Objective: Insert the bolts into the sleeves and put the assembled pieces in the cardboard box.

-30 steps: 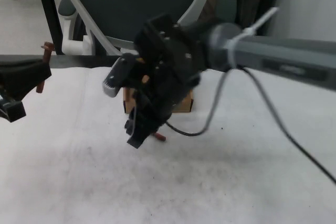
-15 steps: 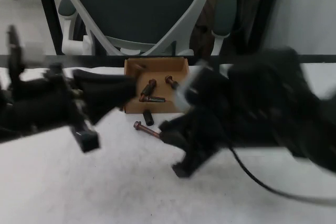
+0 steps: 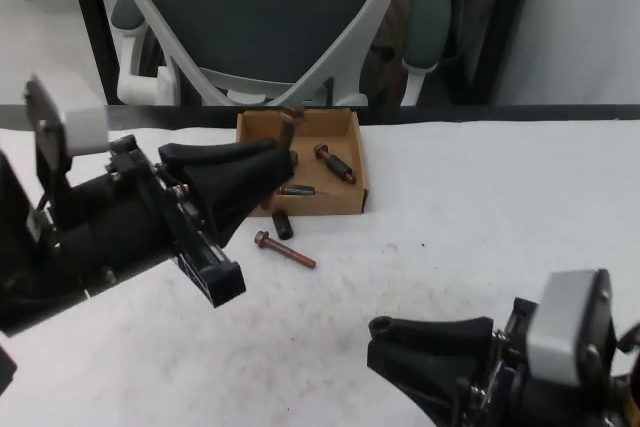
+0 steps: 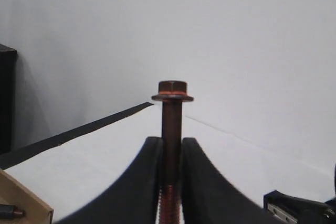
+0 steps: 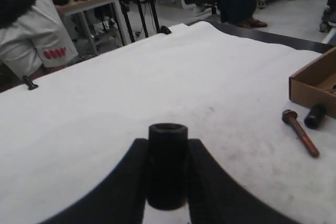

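Our left gripper [image 4: 171, 153] is clamped narrow on a copper-coloured bolt [image 4: 171, 114]. The shank runs up between the two black fingers [image 4: 142, 182], and the flanged head stands clear above their tips. In the high view this gripper sits at centre left of the frame. Its tips are in front of the left part of the cardboard box [image 3: 345, 205], and the bolt pokes up near the box's far rim.

Our right gripper [image 5: 168, 182] is closed on a black sleeve [image 5: 168, 163]. The sleeve stands upright between the fingers with its open bore showing at the end. In the high view we find this gripper at the lower right of the frame, well apart from the box.

Between the two grippers, just below the box in the high view, a loose bolt [image 3: 285, 249] lies flat on the white bench [image 3: 500, 197]. A loose sleeve [image 3: 283, 224] lies near its head, just beside the box's front wall. Inside the box we see at least two assembled pieces [image 3: 337, 164] lying on the floor. A chair [image 3: 250, 7] stands behind the bench at the top of the frame.
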`<state>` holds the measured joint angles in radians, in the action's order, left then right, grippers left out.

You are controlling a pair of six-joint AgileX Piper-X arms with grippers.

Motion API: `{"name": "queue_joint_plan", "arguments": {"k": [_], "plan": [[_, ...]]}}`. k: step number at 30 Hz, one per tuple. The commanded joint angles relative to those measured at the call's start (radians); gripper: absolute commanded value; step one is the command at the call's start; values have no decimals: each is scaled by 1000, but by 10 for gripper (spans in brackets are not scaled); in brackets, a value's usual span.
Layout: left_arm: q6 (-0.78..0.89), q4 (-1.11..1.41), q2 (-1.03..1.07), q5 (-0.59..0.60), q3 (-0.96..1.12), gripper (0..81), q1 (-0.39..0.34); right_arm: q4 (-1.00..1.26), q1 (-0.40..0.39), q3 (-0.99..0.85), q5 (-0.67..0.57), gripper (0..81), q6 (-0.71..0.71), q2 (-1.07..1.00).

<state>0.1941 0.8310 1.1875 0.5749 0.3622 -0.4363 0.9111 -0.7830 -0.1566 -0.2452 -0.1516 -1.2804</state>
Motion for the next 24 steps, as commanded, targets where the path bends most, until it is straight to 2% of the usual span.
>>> {"name": "queue_joint_plan", "arguments": {"k": [1, 5, 8, 24], "plan": [[48, 79, -10, -34, -18, 8, -30, 60, -32, 1, -4, 2, -30, 11], [94, 103, 25, -62, -18, 8, -84, 83, -73, -16, -4, 2, -21, 11], [169, 121, 53, -88, -18, 8, -102, 83, -76, -22, -4, 2, -22, 11], [401, 131, 76, -50, -18, 8, -102, 81, -76, -66, 1, 2, -26, -22]]}}
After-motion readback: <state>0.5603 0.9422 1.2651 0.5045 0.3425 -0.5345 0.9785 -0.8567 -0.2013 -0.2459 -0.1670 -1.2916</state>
